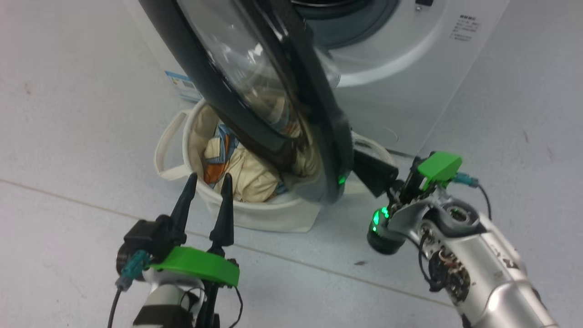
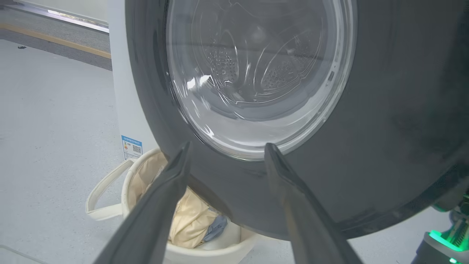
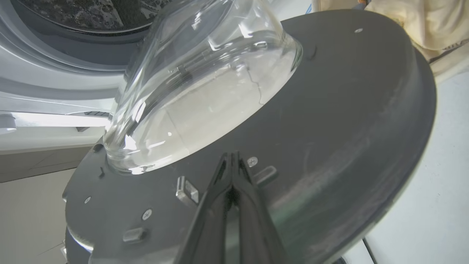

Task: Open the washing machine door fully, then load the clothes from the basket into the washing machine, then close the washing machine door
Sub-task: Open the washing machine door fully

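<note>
Left end effector [image 1: 210, 176], splayed — clothes [image 1: 241, 177] half hidden behind washing machine door [image 1: 207, 86]

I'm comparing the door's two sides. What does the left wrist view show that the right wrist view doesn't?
Left wrist view: the glossy outer face of the washing machine door, a loop handle of the basket, the blue label sticker, the open left gripper. Right wrist view: the door's inner face with screws, the shut right gripper pointing at it. Both: the door's glass window, the perforated drum, cream clothes.
</note>
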